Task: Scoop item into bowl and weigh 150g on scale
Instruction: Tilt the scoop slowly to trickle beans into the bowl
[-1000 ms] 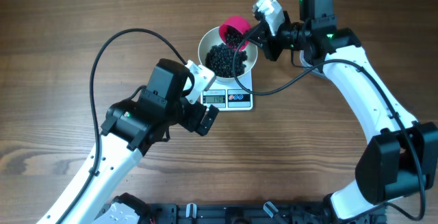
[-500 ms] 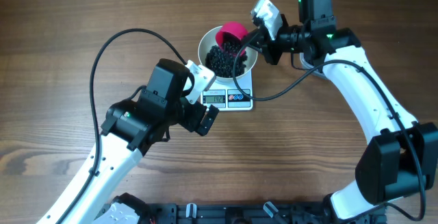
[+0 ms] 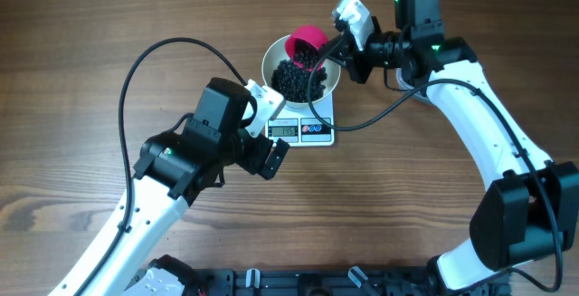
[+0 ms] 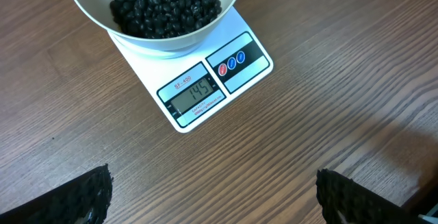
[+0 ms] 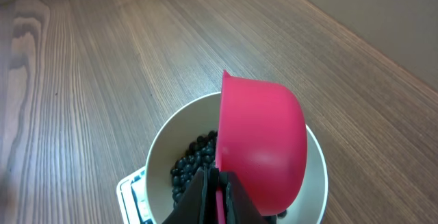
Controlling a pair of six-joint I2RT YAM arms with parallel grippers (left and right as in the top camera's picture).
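Weighing nearly done: at upper centre my right gripper (image 5: 215,201), shut on the tipped pink plastic scoop (image 3: 308,35), tops up small round black beans (image 3: 298,77) in the glossy white bowl (image 3: 269,59) on the white rectangular digital scale (image 4: 205,90), which reads 145, so a little is left to add; my left gripper (image 4: 213,200) hangs wide open, empty.

The pincer (image 5: 217,191) grips a pink scoop (image 5: 260,142) tipped over the bowl (image 5: 161,152). Black beans (image 5: 195,161) lie inside.

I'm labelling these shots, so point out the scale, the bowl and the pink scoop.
scale (image 4: 198,95), left wrist view, display.
bowl (image 4: 92,1), left wrist view, inner wall.
pink scoop (image 5: 263,138), right wrist view, outer wall.
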